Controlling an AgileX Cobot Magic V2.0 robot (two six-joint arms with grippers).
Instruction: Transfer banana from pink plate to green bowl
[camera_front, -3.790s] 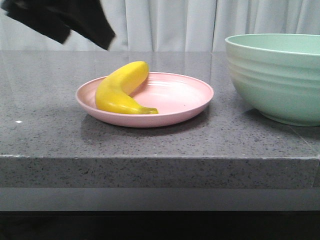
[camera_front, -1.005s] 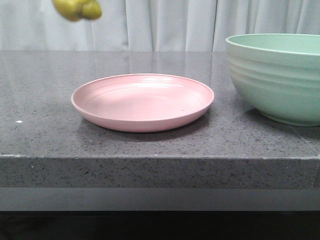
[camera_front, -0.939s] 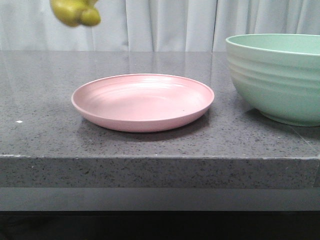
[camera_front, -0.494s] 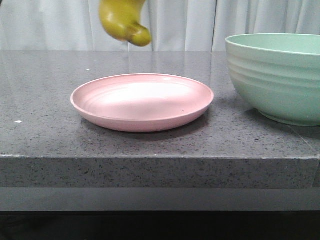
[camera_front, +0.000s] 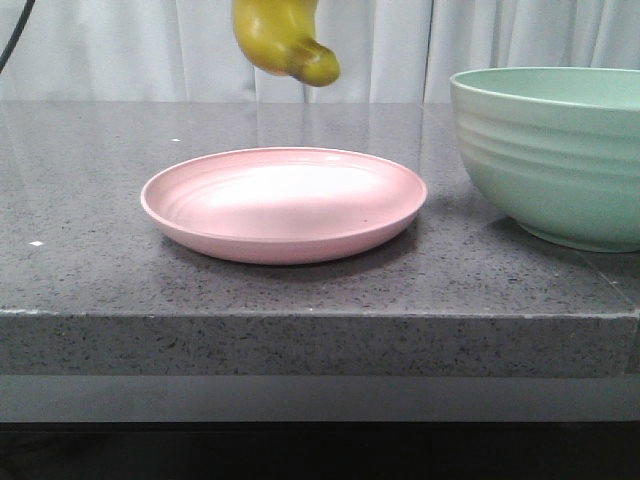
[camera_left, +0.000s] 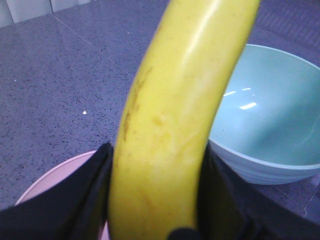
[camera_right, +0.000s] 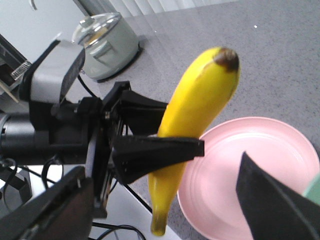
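Plump, curved yellow banana hangs above the shallow pale-pink plate, left gripper clamped around its middle.
Likely light, soft, bruisable; mid-body hold suits. Deep mint-green ridged bowl stands beside the plate; right gripper jaws apart.

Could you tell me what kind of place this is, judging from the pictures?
Probably a mock kitchen in a robot lab: a speckled grey stone countertop, a white curtain backdrop, and a lidded grey cooking pot, with loose cables nearby.
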